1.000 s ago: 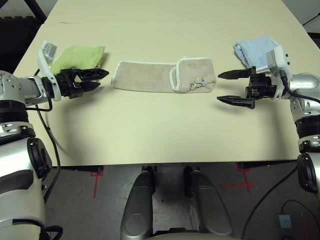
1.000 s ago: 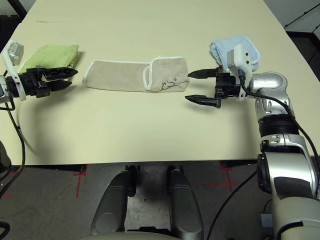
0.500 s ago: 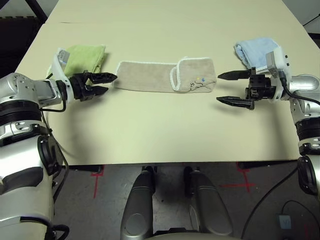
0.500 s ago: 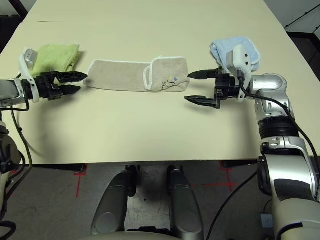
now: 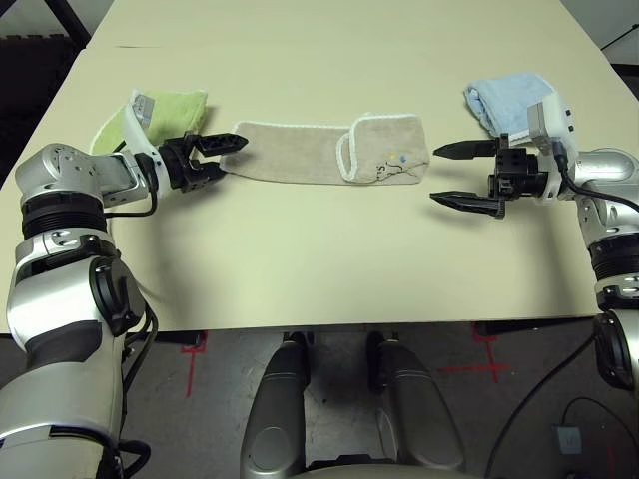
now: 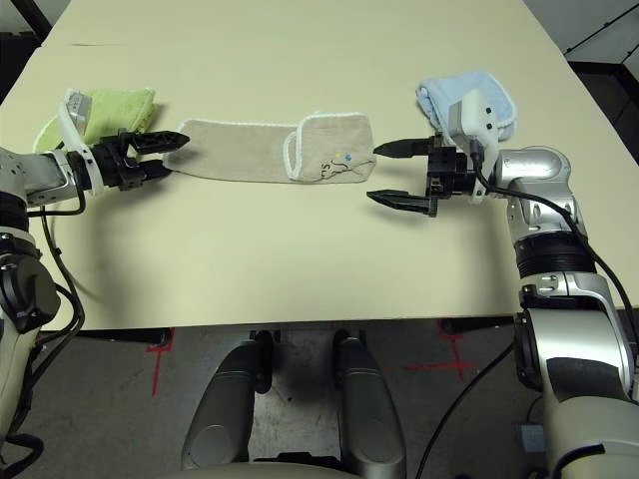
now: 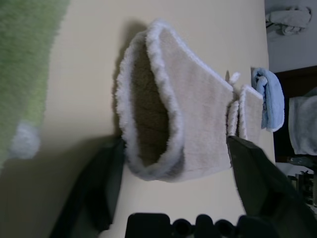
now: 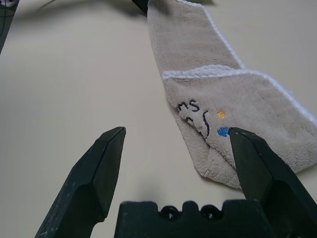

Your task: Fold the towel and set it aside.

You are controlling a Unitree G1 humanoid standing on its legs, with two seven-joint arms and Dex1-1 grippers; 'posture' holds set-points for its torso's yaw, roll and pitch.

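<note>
Dark stitched lettering was seen on the towel [image 5: 329,153] near its right end; approx. "ms" could be read in the right wrist view, the rest not legible. Two small embroidered dots, one orange and one blue, were noted beside the letters. No brand or label text could be made out elsewhere.

Count: 3 towels on the table [image 5: 319,259]. 1 beige towel lay at centre as a long strip, right end folded back over itself, white edging all round. 1 green towel [image 5: 165,108] lay folded at left, 1 blue towel [image 5: 504,98] folded at right, both apart from the beige one.

2 grippers were seen. The left gripper [image 5: 226,154] was at the towel's left end, fingers parted w/ the looped white-edged hem between them in the left wrist view; no grip was made. The right gripper [image 5: 447,176] was held just beside the towel's right end, jaws spread wide, nothing between them.
</note>
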